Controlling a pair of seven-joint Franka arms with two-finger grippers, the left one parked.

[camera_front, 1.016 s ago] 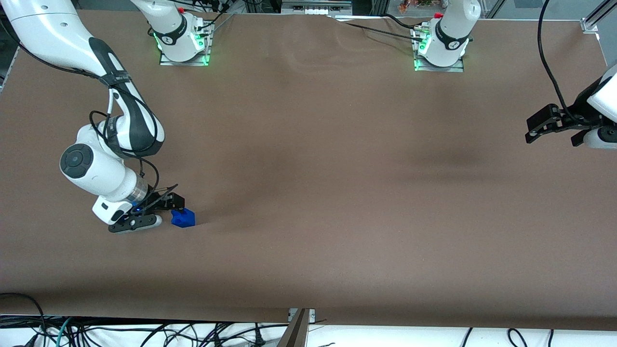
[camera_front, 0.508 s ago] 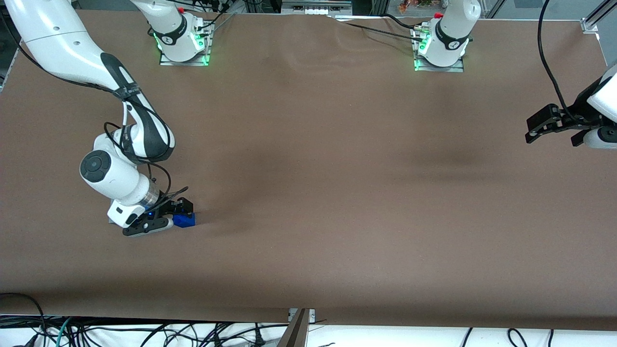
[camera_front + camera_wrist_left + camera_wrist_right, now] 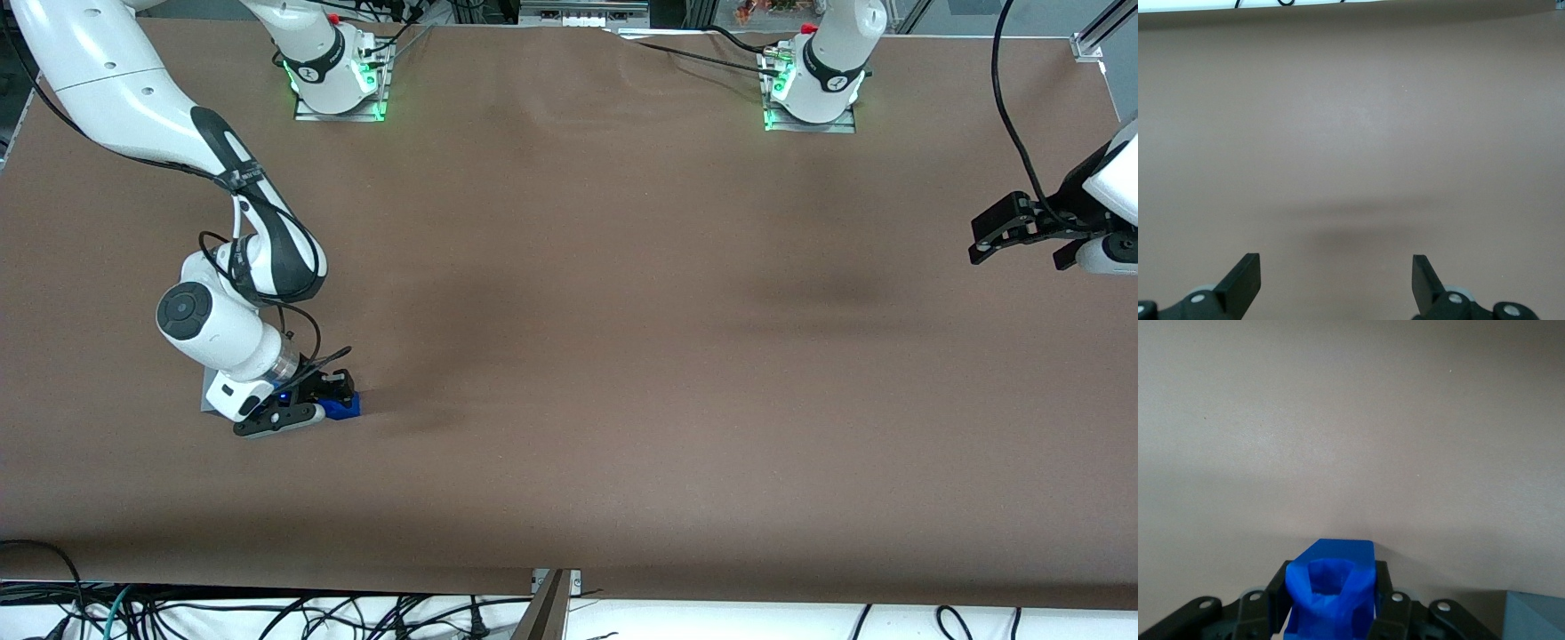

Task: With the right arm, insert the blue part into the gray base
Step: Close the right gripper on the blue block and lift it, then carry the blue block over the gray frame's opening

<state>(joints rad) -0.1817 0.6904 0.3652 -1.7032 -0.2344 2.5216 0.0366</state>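
Note:
The blue part rests on the brown table toward the working arm's end. My right arm's gripper is down over it, and its black fingers press both sides of the block. In the right wrist view the blue part sits between the fingers of the gripper, its lumpy hollowed top facing the camera. A corner of the gray base shows beside the gripper in that view. In the front view only a gray sliver shows beside the white wrist; the arm hides the rest.
The brown table stretches wide toward the parked arm's end. The two arm bases with green lights stand at the edge farthest from the front camera. Cables hang below the near edge.
The right arm has moved toward the blue part; the gripper, first beside the block, now straddles it and covers part of it. The block has stayed in place.

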